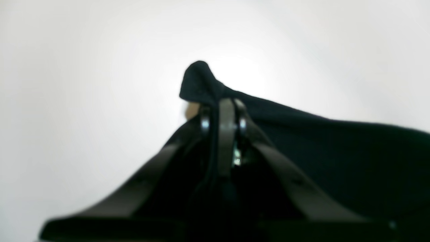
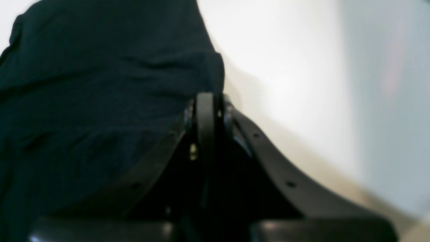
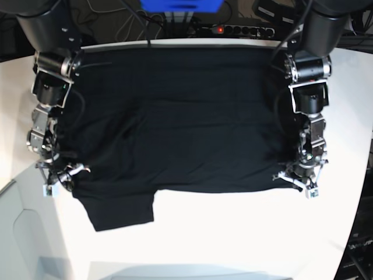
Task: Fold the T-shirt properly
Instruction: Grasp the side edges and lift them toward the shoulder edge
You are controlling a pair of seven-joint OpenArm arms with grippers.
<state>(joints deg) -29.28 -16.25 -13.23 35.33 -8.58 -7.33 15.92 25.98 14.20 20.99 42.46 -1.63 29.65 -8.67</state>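
The T-shirt [image 3: 180,122] lies spread across the white table [image 3: 245,233], filling the upper and middle part of the base view, its long axis running left to right. One sleeve sticks out at the lower left of that frame, below the main body of cloth.

Each arm stands at one end of the near edge. The left end effector [image 3: 298,178] sits at the lower right corner of the cloth in the base view, and its wrist view shows the jaws clenched on a peak of black fabric [image 1: 201,80] lifted above the white surface. The right end effector [image 3: 58,175] sits at the lower left, just above the sleeve; its wrist view shows the jaws pressed together at the cloth's edge [image 2: 205,101], most likely pinching the T-shirt, though blur hides the contact itself.

The bulk of the garment lies toward the top of the base frame from both end effectors, so a fold would carry the near edge upward in the frame over the body. Neither arm is nearer; they grip opposite ends of the same edge, so they should travel together to keep it straight.
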